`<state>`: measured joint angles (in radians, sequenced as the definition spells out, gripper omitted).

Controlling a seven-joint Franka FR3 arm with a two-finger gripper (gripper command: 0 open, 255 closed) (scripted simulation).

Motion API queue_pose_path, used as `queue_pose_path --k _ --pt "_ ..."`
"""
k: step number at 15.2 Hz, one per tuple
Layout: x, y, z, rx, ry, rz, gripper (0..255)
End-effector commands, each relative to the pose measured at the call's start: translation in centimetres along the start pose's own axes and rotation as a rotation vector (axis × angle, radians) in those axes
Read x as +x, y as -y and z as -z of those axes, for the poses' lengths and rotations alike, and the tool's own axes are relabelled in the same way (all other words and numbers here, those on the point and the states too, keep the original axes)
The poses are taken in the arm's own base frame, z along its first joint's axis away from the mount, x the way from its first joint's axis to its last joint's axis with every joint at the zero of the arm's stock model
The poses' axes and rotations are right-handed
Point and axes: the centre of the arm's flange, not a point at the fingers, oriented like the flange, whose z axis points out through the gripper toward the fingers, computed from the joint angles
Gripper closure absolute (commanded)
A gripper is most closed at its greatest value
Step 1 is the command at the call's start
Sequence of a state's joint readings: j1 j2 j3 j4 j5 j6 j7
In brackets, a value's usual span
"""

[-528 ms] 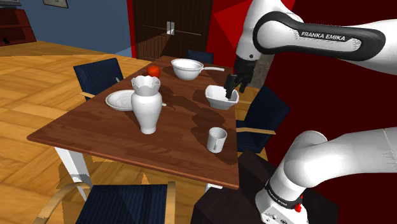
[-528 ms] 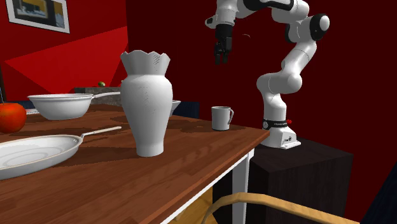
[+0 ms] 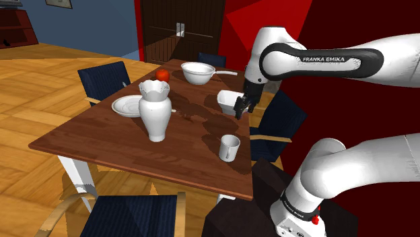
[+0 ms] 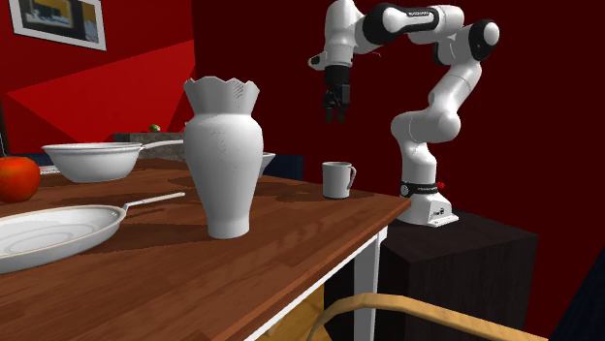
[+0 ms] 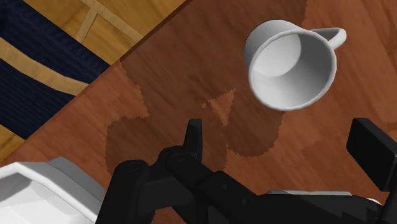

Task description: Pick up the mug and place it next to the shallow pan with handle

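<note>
- The mug (image 3: 229,147) stands upright and empty on the wooden table (image 3: 101,145), near the edge closest to the robot's stand. In the wrist view its open mouth faces the camera and its handle points away from the fingers.
- It looks rigid, light and smooth-walled, so probably slippery. A pinch across one wall at the rim, or across the body clear of the handle, seems the safest hold. It would likely chip if dropped.
- The gripper (image 5: 283,137) hangs above the table between the mug and a white square bowl (image 3: 230,101). Its fingers are spread apart and hold nothing, and the mug lies ahead of them, not between them.
- The shallow pan with handle (image 3: 126,106) sits well apart from the mug, beyond a tall white vase (image 3: 155,111).
- The vase stands roughly on the line between them, so I judge the carry needs height or a detour.
</note>
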<state>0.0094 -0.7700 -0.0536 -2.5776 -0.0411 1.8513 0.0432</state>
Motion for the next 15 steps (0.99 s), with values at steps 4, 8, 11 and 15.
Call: queue_pose_path --k 4,8,11,15 --pt "0.5 -0.6 -6.9 0.041 0.018 0.034 0" --pt "0.7 -0.9 -11.7 0.069 0.031 0.057 0" --pt "0.7 -0.8 -13.3 0.069 0.031 0.057 0" --pt "0.6 -0.6 -15.4 0.069 0.031 0.057 0"
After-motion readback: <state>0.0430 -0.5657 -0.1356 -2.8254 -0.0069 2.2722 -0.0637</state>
